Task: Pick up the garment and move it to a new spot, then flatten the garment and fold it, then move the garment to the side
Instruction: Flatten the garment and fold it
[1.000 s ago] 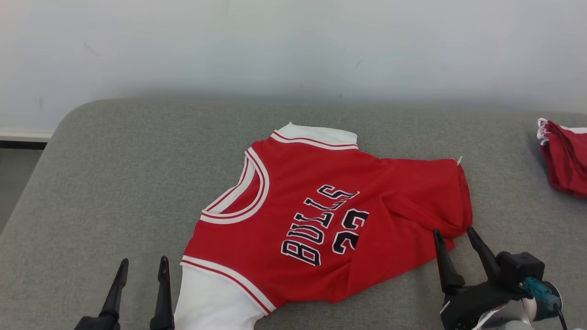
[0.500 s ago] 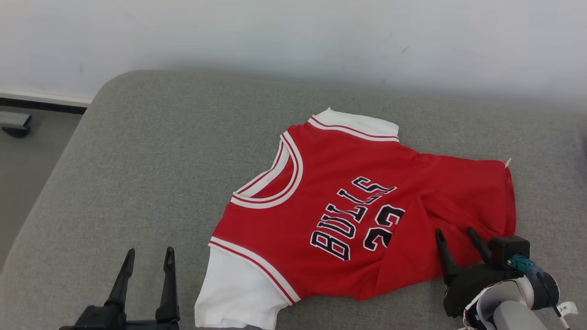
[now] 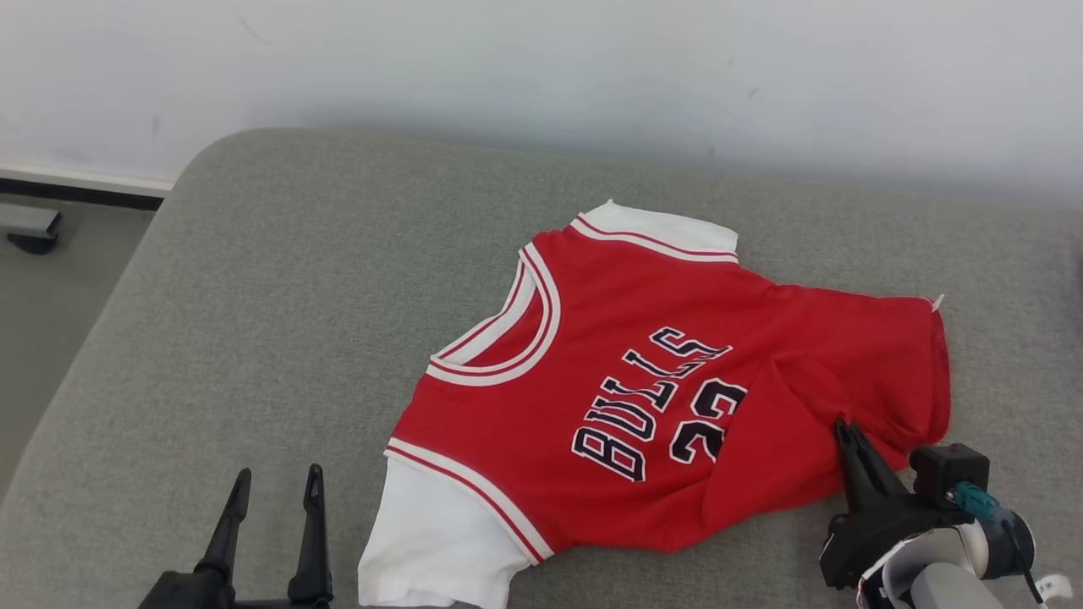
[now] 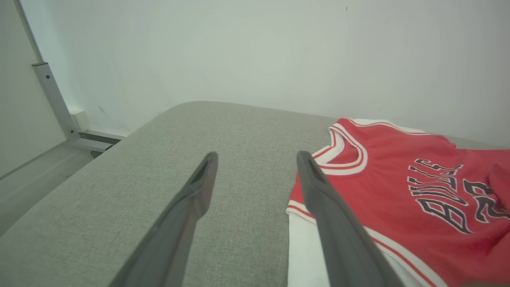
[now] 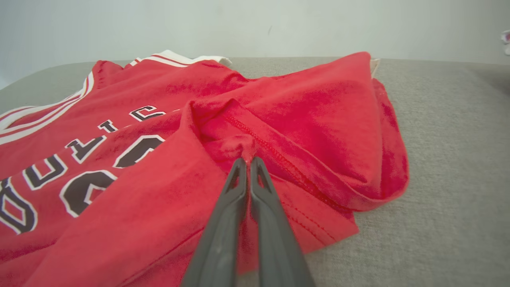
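Note:
The garment (image 3: 660,372) is a red jersey with white trim, white sleeves and dark "BULLS 23" lettering, lying on the grey cushioned surface (image 3: 296,338). Its hem end at the right is folded over and rumpled. My right gripper (image 3: 846,429) is shut on a pinch of that folded hem; in the right wrist view the gripper (image 5: 248,160) has both tips pressed together on the red garment (image 5: 303,115). My left gripper (image 3: 277,482) stands open at the lower left, just left of the near white sleeve (image 3: 431,541), holding nothing. In the left wrist view the gripper (image 4: 257,157) is over bare cushion beside the garment (image 4: 398,175).
The cushion's rounded left edge (image 3: 101,338) drops to the floor, where a dark foot (image 3: 30,233) and a baseboard show. A pale wall (image 3: 541,76) runs behind. A metal post (image 4: 51,99) stands at the wall in the left wrist view.
My right gripper has closed, from open beside the hem to shut on the folded red cloth. Between the oldest frame and the later ones the camera turned, shifting the whole picture. My left gripper drifts slightly.

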Controlling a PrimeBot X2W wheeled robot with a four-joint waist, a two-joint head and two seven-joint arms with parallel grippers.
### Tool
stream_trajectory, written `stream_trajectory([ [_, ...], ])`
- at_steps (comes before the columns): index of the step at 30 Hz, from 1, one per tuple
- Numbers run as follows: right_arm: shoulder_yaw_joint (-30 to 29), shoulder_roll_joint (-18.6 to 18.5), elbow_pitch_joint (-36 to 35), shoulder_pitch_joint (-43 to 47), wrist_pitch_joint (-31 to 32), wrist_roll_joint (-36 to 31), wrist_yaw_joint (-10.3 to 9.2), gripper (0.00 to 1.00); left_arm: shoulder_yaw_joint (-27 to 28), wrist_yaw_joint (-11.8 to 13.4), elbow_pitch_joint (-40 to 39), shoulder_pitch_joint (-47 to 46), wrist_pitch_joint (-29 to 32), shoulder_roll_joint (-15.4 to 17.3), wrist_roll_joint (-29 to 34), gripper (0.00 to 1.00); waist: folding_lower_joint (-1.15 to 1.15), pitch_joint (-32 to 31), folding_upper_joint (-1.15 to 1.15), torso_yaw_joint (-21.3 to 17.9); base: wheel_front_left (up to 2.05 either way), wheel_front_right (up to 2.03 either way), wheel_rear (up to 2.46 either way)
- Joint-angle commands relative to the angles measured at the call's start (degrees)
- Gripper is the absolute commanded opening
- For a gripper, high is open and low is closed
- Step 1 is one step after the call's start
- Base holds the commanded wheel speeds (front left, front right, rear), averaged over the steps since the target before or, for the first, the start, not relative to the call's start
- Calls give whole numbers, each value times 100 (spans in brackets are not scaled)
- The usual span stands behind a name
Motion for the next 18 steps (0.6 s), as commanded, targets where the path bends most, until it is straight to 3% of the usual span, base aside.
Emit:
stream_trajectory([
  [1, -19, 14, -94, 122, -25, 47, -15, 0, 9, -6, 1, 65, -17, -9, -26, 100, 0, -97, 0, -118, 0, 0, 0],
  [7, -363, 107, -1538, 1116, -25, 107, -15, 0, -16, -7, 35, 168, -17, -9, -74, 100, 0, -189, 0, -409, 0, 0, 0],
  [12, -582, 272, -2327, 1874, -22, 63, -15, 0, -23, 6, 29, 200, -17, -8, -122, 100, 0, -187, 0, -615, 0, 0, 0],
  [13, -610, 290, -2396, 1971, -23, 66, -15, 20, -24, 6, 32, 203, -17, -8, -122, 100, 0, -180, 0, -651, 0, 0, 0],
  [14, -648, 303, -2453, 2047, -23, 47, -15, 55, -22, 5, 38, 203, -17, -8, -121, 100, 0, -175, 0, -686, 0, 0, 0],
  [15, -671, 333, -2472, 2116, -22, 39, -15, 100, -22, 5, 47, 199, -17, -9, -120, 100, 0, -174, 0, -712, 0, 0, 0],
  [18, -761, 376, -2585, 2237, -23, 52, -15, 100, 9, 3, 76, 191, -17, -8, -107, 100, 0, -188, 0, -779, 0, 0, 0],
])
